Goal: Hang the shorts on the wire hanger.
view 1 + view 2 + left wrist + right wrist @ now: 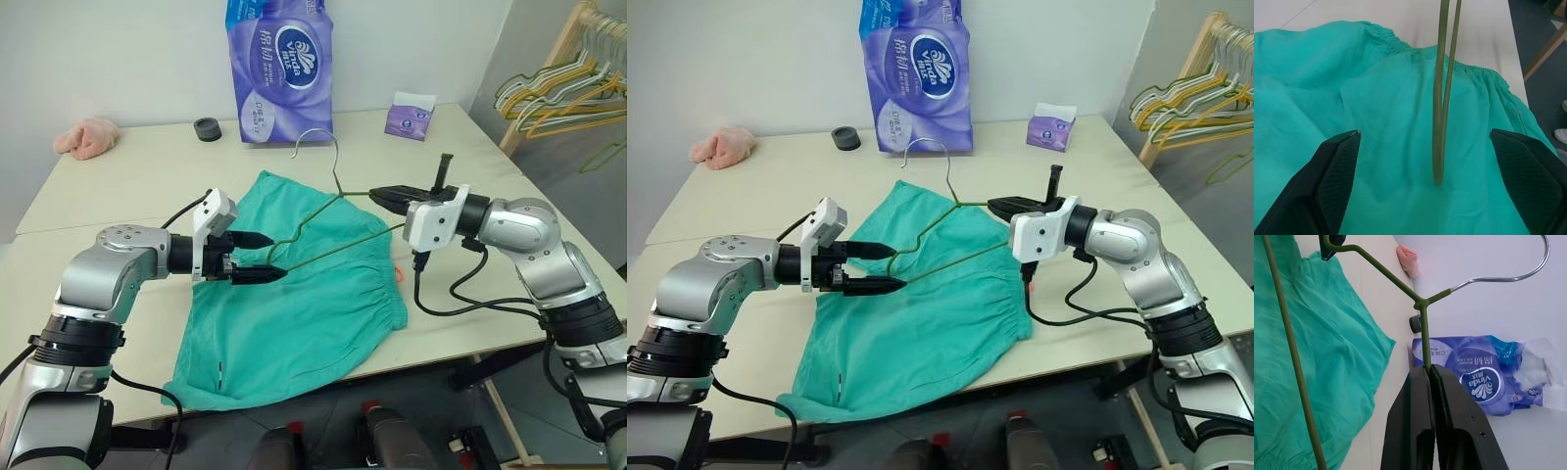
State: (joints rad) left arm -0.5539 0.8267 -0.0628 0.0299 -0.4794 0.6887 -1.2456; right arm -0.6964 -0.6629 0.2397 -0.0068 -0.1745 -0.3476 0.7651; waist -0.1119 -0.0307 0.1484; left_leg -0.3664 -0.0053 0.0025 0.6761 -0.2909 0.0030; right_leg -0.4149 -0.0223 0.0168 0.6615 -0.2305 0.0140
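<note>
Pinching one arm of the wire hanger (pixel 323 220), my right gripper (pixel 384 196) was closed hard on it, holding it above the shorts (pixel 294 304). At nine o'clock my left gripper (pixel 257 257) stood wide at the hanger's far corner; I couldn't tell whether it touched. One pair of shorts lay flat on the pale table (pixel 118 186), its hem overhanging the near edge. Toward twelve o'clock stood one purple tissue pack (pixel 279 64), cut off above.
</note>
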